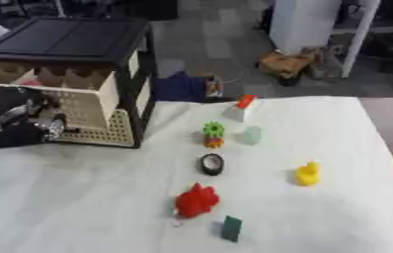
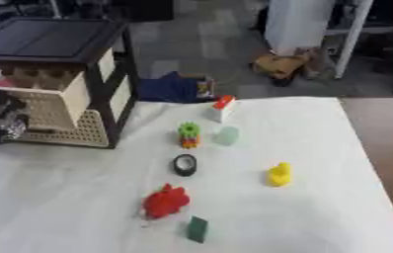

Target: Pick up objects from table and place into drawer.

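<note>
Metal and black casing marked the left robot hand (image 1: 23,127), which sat at the front of the pulled-out cream lattice plastic drawer (image 1: 92,116) of the black-framed cabinet (image 1: 79,42) — whether its fingers were spread or closed could not be told. No right robot hand showed. On the white-covered table (image 1: 79,197) lay the small things, well apart from the drawer: a red lumpy toy (image 1: 197,200), a dark green flat block (image 1: 231,228), a black ring (image 1: 212,164), a yellow duck-shaped toy (image 1: 308,174) and a green gear on an orange one (image 1: 214,134). All looked light and stiff — the red toy probably best pinched across its middle.
</note>
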### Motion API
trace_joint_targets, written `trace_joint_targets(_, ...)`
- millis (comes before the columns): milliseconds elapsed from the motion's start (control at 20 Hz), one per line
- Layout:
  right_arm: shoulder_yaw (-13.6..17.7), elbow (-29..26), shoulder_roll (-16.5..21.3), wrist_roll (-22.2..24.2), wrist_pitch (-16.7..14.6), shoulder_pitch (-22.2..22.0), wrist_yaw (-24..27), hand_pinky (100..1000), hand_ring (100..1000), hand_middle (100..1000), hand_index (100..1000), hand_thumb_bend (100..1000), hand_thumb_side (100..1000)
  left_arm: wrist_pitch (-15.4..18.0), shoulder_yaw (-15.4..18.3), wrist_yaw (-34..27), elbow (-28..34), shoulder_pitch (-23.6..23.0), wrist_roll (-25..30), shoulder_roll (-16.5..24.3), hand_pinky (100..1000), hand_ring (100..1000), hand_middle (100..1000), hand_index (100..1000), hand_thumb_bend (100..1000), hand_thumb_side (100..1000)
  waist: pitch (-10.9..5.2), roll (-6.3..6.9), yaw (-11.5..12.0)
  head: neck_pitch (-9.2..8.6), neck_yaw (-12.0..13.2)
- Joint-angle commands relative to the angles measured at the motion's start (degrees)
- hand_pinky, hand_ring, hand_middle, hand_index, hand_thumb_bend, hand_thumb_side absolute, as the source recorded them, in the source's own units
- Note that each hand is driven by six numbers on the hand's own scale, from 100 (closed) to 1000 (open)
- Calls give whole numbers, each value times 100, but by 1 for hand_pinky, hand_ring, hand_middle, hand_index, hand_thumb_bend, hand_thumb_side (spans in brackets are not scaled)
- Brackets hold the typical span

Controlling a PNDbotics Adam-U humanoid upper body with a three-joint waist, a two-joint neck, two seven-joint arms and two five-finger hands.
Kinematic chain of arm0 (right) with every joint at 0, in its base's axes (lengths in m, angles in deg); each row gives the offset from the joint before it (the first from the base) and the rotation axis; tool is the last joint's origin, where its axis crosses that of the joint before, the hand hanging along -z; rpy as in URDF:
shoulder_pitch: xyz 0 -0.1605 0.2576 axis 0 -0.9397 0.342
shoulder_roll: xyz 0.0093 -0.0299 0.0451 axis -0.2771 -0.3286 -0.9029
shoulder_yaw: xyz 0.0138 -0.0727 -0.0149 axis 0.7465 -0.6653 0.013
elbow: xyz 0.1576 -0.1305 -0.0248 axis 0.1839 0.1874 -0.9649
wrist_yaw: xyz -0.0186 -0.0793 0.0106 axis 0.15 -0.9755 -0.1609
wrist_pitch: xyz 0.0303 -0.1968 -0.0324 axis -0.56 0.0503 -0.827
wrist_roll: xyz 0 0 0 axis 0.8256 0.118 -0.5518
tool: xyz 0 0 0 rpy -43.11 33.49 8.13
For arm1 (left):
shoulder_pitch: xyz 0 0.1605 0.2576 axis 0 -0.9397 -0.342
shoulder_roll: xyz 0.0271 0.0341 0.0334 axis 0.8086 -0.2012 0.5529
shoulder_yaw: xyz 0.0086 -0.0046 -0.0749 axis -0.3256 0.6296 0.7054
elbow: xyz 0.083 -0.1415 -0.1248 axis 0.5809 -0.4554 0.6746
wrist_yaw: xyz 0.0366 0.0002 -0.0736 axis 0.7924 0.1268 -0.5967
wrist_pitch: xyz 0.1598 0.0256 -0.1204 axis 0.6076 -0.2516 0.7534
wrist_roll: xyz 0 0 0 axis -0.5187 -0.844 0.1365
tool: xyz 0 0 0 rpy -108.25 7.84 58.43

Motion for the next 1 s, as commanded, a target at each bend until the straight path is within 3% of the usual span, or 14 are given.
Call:
trace_joint_targets(50, 54, -92, 88, 22, -3, 55, -10, 646, 645, 614, 862, 100, 867, -15, 75, -57, -26, 120, -97, 76, 447, 776, 794, 905, 100, 1000, -70, -16, -14, -84, 21)
trace_joint_targets(1000, 57, -92, 83, 45, 13, 72, -17, 646, 645, 614, 863, 100, 867, -45, 90, -291, 152, 311, -248, -1, 421, 759, 786, 903, 100, 1000, -38, -6, -51, -86, 40)
